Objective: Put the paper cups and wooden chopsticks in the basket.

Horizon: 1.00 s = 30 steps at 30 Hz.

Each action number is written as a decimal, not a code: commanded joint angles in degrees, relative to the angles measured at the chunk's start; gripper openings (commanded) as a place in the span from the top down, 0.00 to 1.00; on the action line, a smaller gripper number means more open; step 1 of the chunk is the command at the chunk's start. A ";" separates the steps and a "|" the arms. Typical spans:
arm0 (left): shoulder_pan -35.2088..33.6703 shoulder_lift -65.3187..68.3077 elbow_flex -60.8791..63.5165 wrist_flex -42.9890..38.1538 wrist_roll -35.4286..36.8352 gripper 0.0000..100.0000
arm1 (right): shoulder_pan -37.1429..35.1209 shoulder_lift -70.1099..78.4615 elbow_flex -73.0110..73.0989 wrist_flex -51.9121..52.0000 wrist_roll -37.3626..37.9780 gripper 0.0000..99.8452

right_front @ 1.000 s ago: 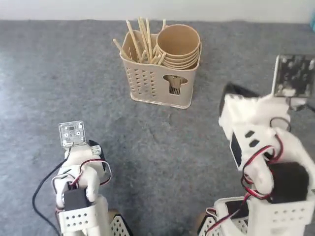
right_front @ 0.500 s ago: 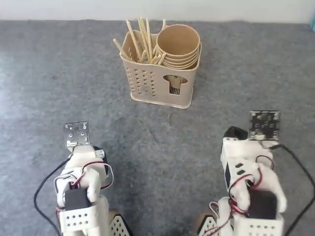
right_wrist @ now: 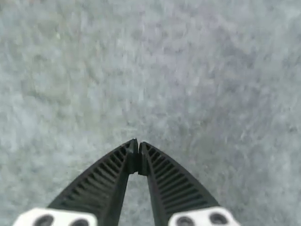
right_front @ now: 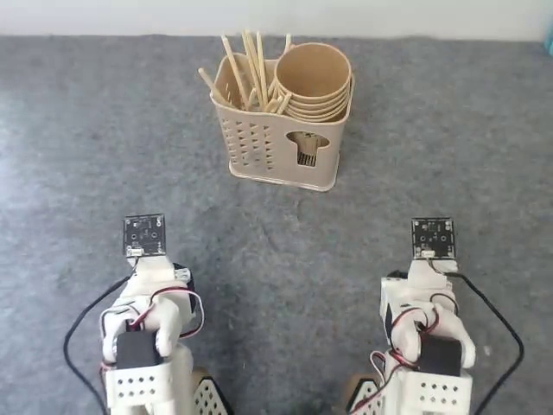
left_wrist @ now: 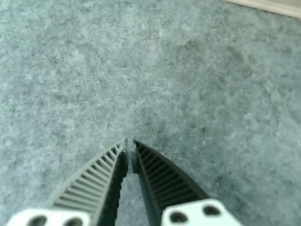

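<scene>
Beige basket (right_front: pixel 259 143) at 12 o'clock held cups (right_front: pixel 313 73) & chopsticks (right_front: pixel 253 60); L gripper (left_wrist: pixel 130 141) at 7, R gripper (right_wrist: pixel 138 141) at 5, both closed, empty.

Cups (right_front: pixel 314 79), chopsticks (right_front: pixel 250 71) upright in basket (right_front: pixel 275 147)

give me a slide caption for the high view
Paper cups and wooden chopsticks stand in the beige basket on a grey mat, left arm and right arm folded in front.

Light diffuse and even, moderately bright over the whole grey mat (right_front: pixel 78 130), apparently from overhead (direction hard to tell). Basket (right_front: pixel 281 147) casts a thin, soft shadow along its near foot. In both wrist views the mat is lit flatly, edge to edge.
</scene>
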 commanded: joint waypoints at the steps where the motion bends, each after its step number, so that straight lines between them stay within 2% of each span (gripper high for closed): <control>1: 0.26 -0.88 -0.40 0.26 0.00 0.99 | 2.24 -0.75 0.79 1.19 0.70 0.99; 7: 0.18 -0.88 -0.40 0.26 0.00 0.99 | 2.59 -0.75 5.36 0.22 0.35 0.99; 30: 0.18 -0.88 -0.40 0.26 0.00 0.99 | 2.68 -0.75 5.36 0.40 0.62 0.99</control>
